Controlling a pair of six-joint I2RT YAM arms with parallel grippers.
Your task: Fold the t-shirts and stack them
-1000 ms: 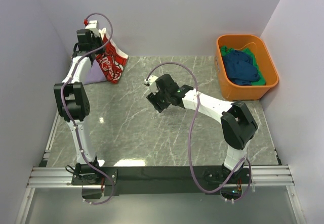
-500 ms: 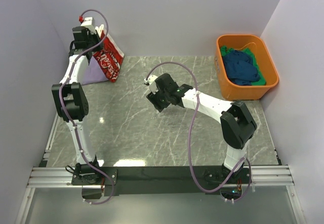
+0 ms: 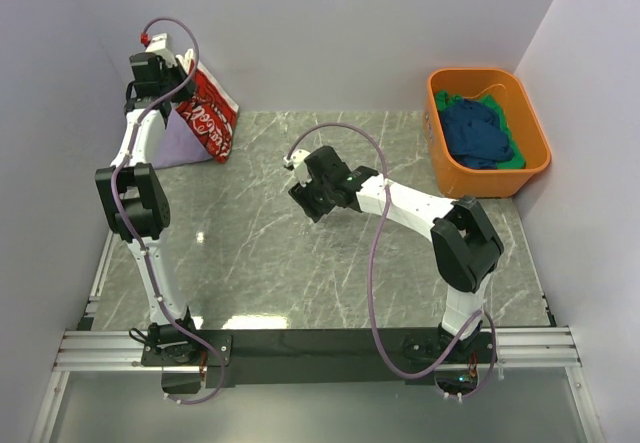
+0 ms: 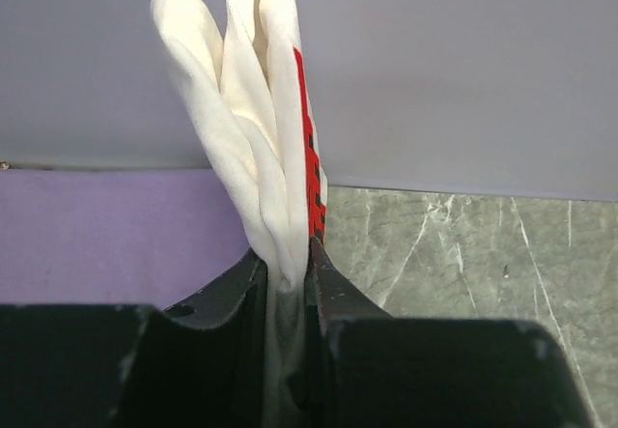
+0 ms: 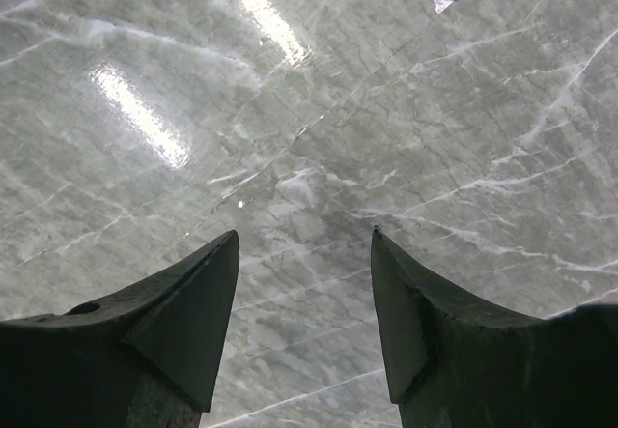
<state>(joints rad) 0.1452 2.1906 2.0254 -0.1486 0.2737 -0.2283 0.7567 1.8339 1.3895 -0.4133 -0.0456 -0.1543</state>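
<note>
- White t-shirt point(image 3: 207, 113), with its red panel of white lettering, is held bunched at the far left corner. It is raised off the counter point(image 3: 300, 273) and hangs just beside the lavender t-shirt point(image 3: 188, 145), which lies by the left wall.
- The left tool point(image 4: 287, 273) is closed narrowly on a gathered fold of the white cloth, and several layers are seen standing up between its fingers.
- The right tool point(image 5: 304, 302) is spread wide with nothing in it. It hangs over bare counter near the middle, well apart from the shirt.
- A dark blue t-shirt point(image 3: 480, 133) and a green one point(image 3: 516, 161) are seen in the orange tub point(image 3: 535, 168) at the far right.
- The step in hand is judged to be laying the white shirt on the lavender one to stack it.
- The shirt is best brought over the lavender one and lowered hem first, then drawn along so the cloth is pulled flat.
- No second corner need be taken by the right tool before the shirt is released, though the bunched grip offers no clean edge.
- Care is needed that the lavender shirt is not dragged along.
</note>
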